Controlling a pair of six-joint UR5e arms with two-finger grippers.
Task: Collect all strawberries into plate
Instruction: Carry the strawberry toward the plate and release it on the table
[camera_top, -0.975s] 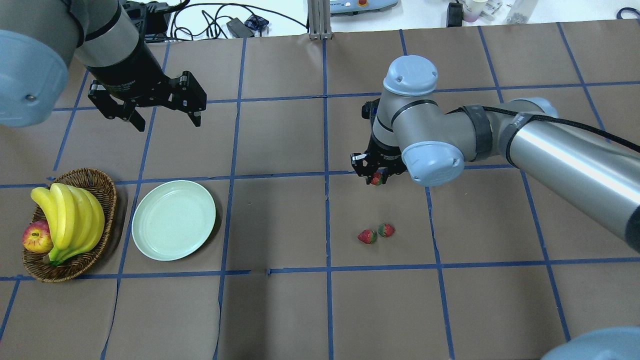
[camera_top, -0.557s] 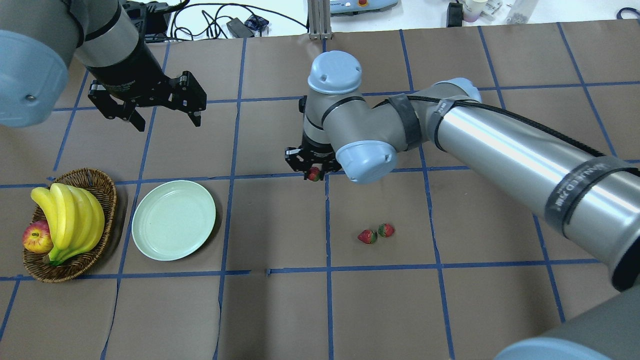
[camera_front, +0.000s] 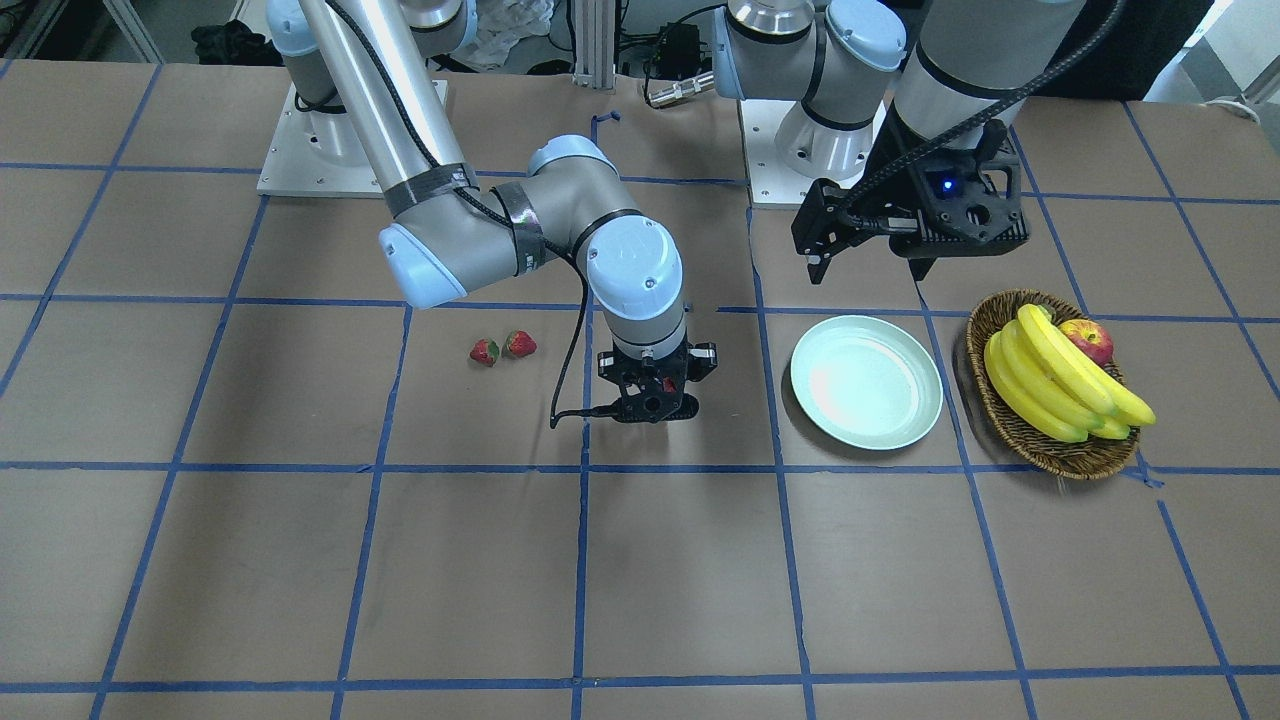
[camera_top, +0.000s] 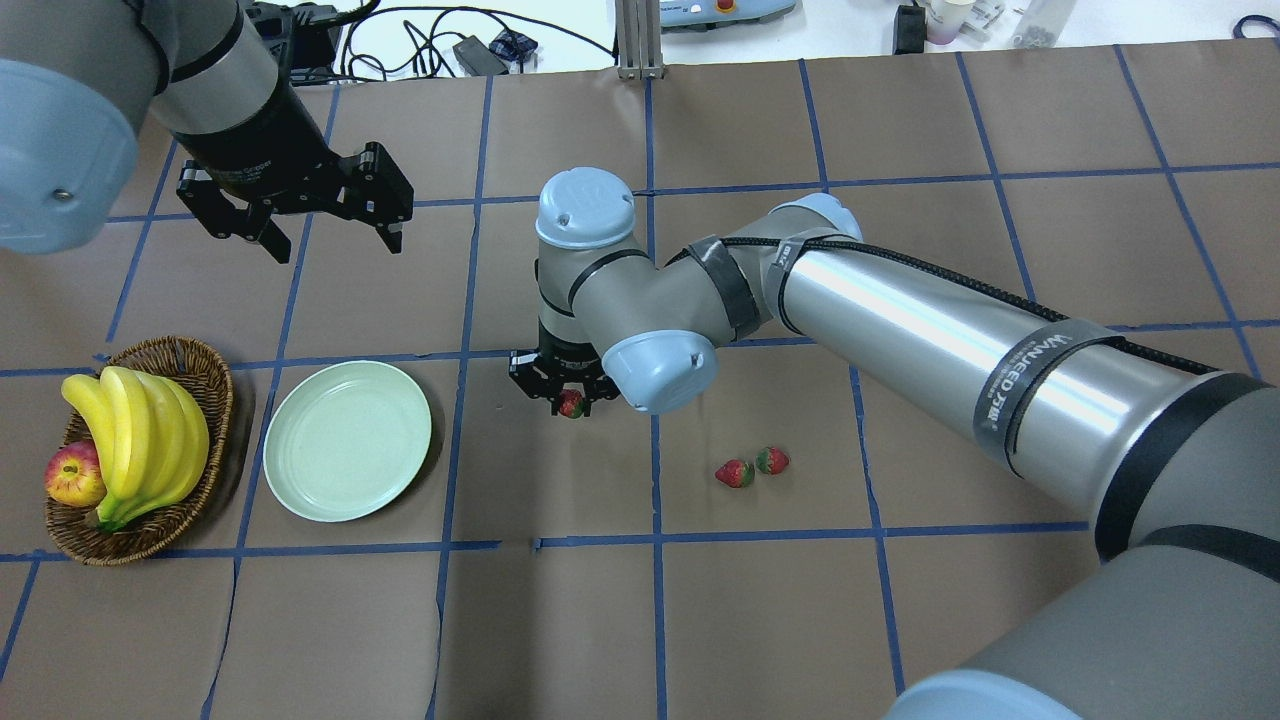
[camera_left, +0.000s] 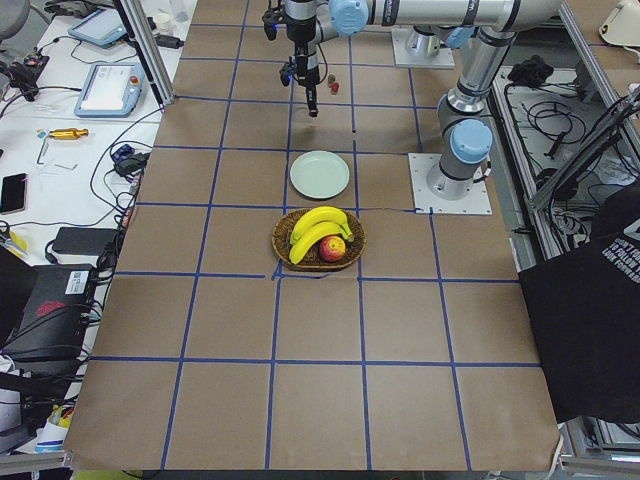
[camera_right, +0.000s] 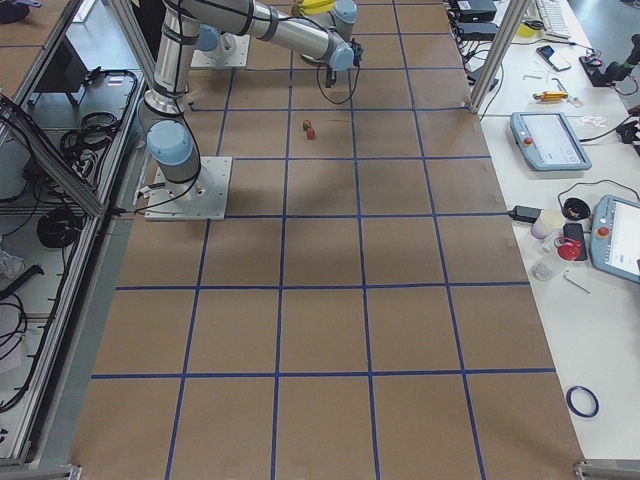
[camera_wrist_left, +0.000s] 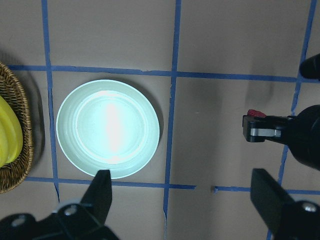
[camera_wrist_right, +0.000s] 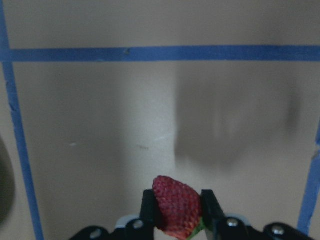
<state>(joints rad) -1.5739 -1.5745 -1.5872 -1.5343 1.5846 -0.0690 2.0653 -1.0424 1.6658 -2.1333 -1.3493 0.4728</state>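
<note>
Right gripper (camera_top: 571, 398) pinches a small red green-capped strawberry (camera_wrist_right: 176, 206) near the round pale mint-green plate (camera_top: 300, 470); left gripper (camera_top: 337, 250) hangs spread beside that plate.

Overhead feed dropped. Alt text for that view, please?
The right gripper, clamped on one strawberry, hangs above the table between the empty plate on the left and two strawberries side by side on the right. The left gripper hovers open beyond the plate, and a basket of bananas and an apple sits left of it.

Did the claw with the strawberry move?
Yes. The right gripper has carried its strawberry left in the overhead view, closer to the plate.
</note>
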